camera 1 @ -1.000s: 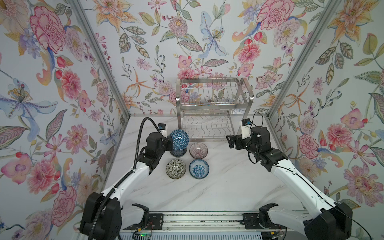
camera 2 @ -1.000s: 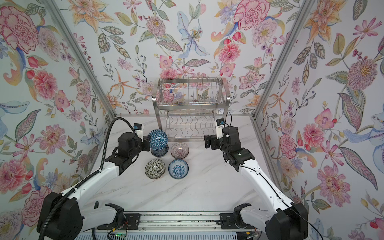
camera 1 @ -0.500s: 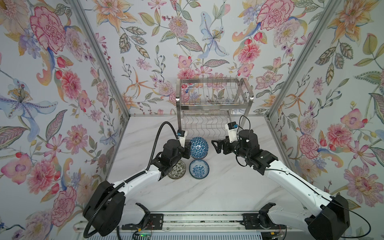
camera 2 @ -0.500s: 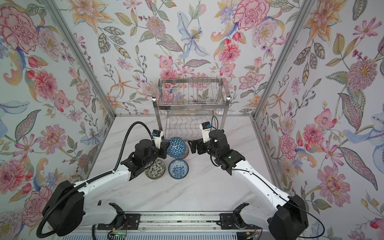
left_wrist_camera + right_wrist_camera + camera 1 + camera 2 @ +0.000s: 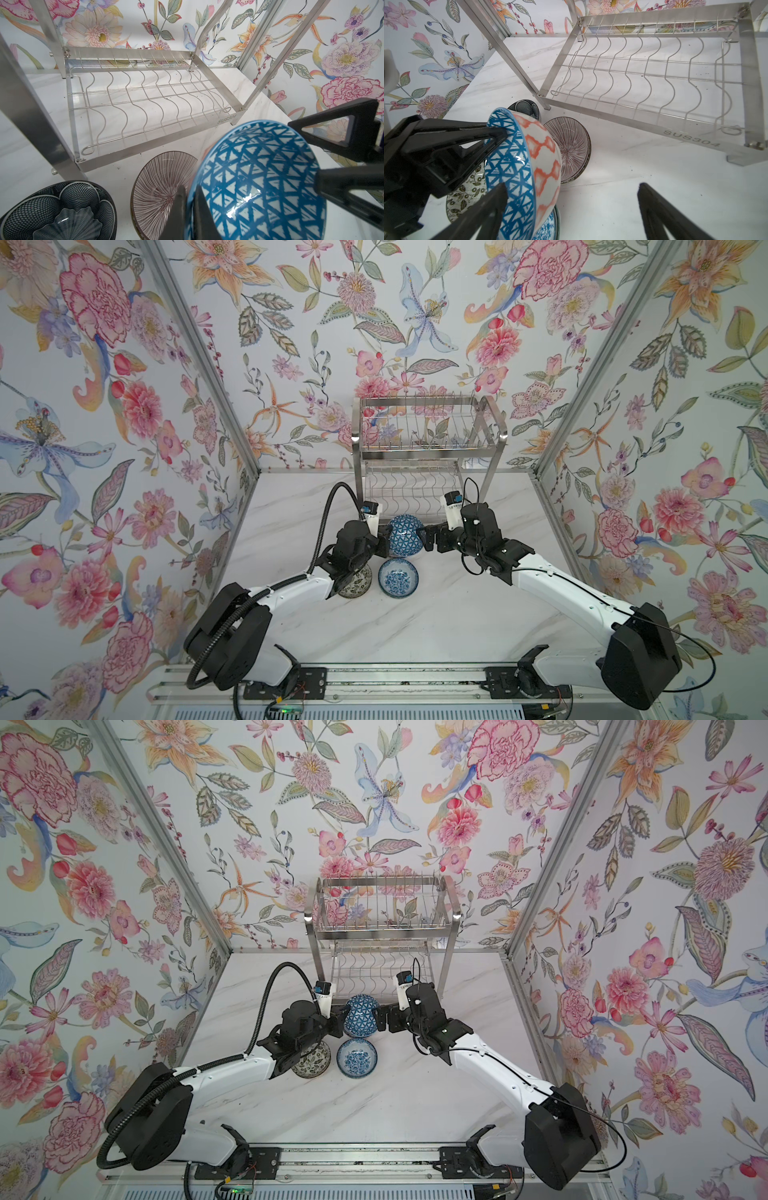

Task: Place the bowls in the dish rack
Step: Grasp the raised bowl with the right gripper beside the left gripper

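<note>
Jaws of the left gripper (image 5: 383, 534) pinch the rim of a round ceramic bowl (image 5: 517, 166), blue triangles inside and orange diamonds outside, holding it on edge above the white marble table (image 5: 415, 626). Jaws of the right gripper (image 5: 572, 186) stand spread wide, straddling the bowl's opposite rim: one finger before the hollow, one beyond the outer wall, apparently not touching. A handover looks due; closing across that wall would take it. Just behind stands the two-tier steel wire dish rack (image 5: 428, 448), bare; four patterned bowls (image 5: 397, 577) sit beneath.
</note>
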Robot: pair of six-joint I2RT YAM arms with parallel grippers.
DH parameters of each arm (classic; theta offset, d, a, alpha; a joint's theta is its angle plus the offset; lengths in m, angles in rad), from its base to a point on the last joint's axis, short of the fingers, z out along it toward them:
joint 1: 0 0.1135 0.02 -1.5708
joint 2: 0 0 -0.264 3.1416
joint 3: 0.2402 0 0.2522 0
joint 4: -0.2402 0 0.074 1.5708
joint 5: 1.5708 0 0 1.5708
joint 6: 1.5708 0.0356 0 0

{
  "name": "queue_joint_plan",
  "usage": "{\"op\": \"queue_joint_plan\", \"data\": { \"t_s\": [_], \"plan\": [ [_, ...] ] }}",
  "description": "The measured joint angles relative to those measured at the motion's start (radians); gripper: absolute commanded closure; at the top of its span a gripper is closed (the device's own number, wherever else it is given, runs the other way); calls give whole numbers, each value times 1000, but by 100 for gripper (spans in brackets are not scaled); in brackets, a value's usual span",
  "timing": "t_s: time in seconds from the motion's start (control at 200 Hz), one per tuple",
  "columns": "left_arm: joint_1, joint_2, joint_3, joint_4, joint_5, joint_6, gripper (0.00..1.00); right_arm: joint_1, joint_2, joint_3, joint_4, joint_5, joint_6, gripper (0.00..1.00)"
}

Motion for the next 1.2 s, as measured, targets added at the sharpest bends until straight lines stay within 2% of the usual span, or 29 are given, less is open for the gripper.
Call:
{"op": "queue_joint_plan", "data": {
  "t_s": [0.14, 0.295, 0.41, 0.651, 0.706, 0.776, 1.011, 1.166, 1.201],
  "plan": [
    [0, 5, 0, 16, 14, -4, 100, 0, 26, 0, 5, 0, 10, 3],
    [0, 10, 0, 42, 20, -13, 100, -2, 48, 0, 33, -15, 38, 17],
    [0, 28, 1, 42, 22, -18, 100, -1, 86, 1, 53, -31, 60, 34],
    [-7, 60, 4, 32, 21, -19, 100, 9, 122, 10, 57, -54, 106, 89],
    [-10, 59, 13, 42, 24, -25, 100, 14, 130, 13, 40, -14, 100, 100],
    [-26, 56, 37, 56, 18, -19, 100, 8, 159, 14, 27, 25, 114, 100],
    [-28, 57, 50, 32, 25, -7, 100, 4, 165, 21, 4, 32, 114, 100],
    [-28, 55, 94, -35, 24, 14, 18, 8, 153, 35, -23, 46, 83, 100],
    [-27, 48, 109, -63, 20, 26, 3, 13, 145, 42, -37, 54, 70, 100]
  ]
}}
